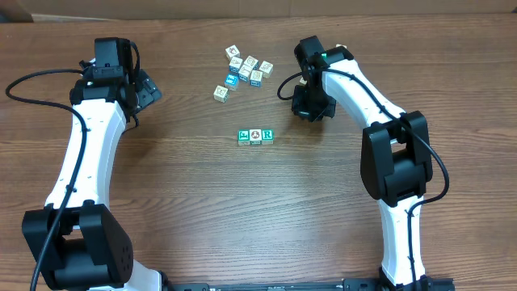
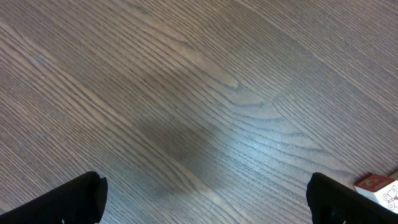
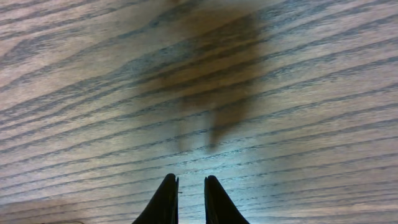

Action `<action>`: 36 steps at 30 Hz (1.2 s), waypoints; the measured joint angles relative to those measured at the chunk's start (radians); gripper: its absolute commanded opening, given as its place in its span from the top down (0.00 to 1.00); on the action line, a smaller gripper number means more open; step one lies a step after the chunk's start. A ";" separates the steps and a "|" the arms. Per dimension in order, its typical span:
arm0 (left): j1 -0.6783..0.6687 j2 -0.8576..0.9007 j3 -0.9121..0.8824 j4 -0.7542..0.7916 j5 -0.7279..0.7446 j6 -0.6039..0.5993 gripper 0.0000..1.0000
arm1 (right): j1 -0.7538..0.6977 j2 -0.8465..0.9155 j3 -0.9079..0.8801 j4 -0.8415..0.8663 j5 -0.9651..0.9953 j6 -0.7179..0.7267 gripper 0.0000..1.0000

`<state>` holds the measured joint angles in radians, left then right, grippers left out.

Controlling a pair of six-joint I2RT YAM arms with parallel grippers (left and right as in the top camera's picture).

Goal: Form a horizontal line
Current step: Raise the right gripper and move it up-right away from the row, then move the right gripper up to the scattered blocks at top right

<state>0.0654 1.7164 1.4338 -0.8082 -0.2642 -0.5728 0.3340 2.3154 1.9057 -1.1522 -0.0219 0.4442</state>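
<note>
The horizontal line (image 1: pixel 255 136) lies mid-table as three touching cubes: a green one (image 1: pixel 244 136), a white one with a round picture (image 1: pixel 255 136) and a green "R" cube (image 1: pixel 267 135). My right gripper (image 1: pixel 311 109) hangs to the upper right of the row, apart from it. In the right wrist view the right gripper (image 3: pixel 191 183) stands open by a narrow gap over bare wood, holding nothing. My left gripper (image 1: pixel 149 89) is far to the left. In the left wrist view it (image 2: pixel 205 193) is wide open and empty.
Several loose cubes (image 1: pixel 246 68) are scattered at the back centre, with one more cube (image 1: pixel 220 92) lying alone nearer the row. A cube with a red face (image 2: pixel 379 188) shows at the lower right edge of the left wrist view.
</note>
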 measured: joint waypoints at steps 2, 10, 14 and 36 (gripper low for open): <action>0.000 0.000 0.000 0.000 0.000 0.000 0.00 | 0.000 0.000 0.000 0.001 0.000 0.000 0.89; 0.000 0.000 0.000 0.000 0.000 0.000 0.00 | 0.000 0.000 0.002 0.016 0.000 -0.004 0.96; 0.000 0.000 0.000 0.000 0.000 0.000 0.00 | -0.003 0.010 0.074 -0.071 0.000 -0.003 0.93; 0.000 0.000 0.000 0.000 0.000 0.000 0.00 | -0.040 0.012 0.476 -0.128 0.027 -0.003 0.00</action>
<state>0.0654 1.7164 1.4338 -0.8082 -0.2642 -0.5728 0.2943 2.3276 2.3817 -1.2800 0.0048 0.4408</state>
